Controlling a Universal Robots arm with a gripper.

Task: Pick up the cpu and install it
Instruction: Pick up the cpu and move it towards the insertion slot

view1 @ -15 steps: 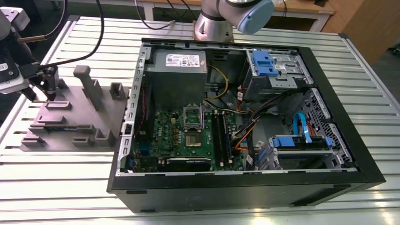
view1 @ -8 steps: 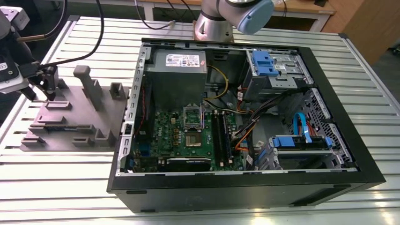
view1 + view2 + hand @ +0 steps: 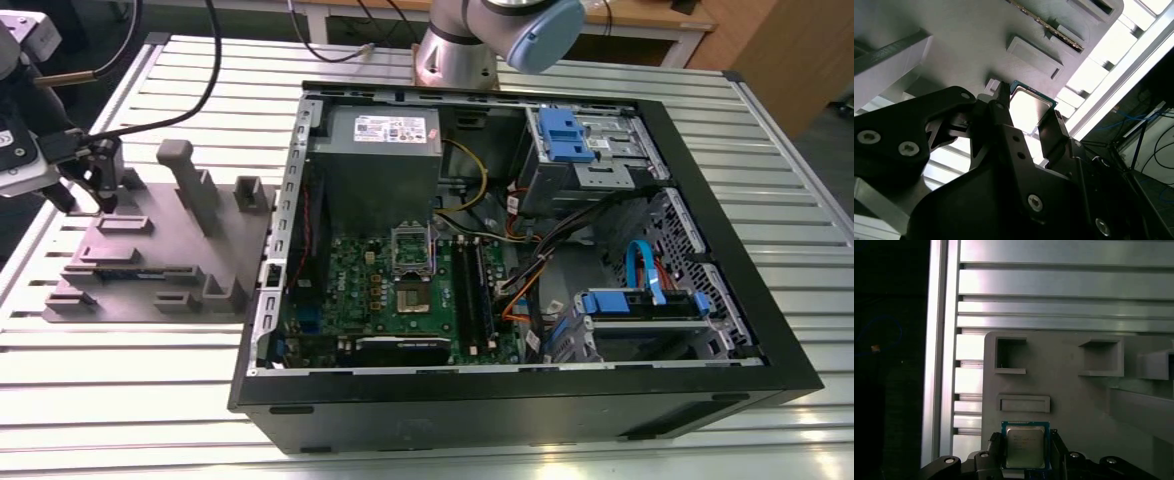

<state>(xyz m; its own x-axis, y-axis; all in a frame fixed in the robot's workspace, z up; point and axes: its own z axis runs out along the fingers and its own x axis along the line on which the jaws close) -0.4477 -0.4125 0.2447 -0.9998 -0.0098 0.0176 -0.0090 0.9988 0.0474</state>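
In the second wrist view the dark fingers (image 3: 1051, 132) hide part of the cpu (image 3: 1029, 107).

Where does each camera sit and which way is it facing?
Exterior view: off the arm, looking down on the computer case and grey tray; arm base and gripper show.
First wrist view: on the wrist, facing straight onto the tray; gripper around the cpu.
Second wrist view: on the wrist, slanted along the gripper toward the cpu.
Both wrist views share gripper, cpu, tray.

The cpu (image 3: 1024, 446) — silvery square, green-rimmed — is held between the gripper fingers above the grey holder (image 3: 1079, 400).
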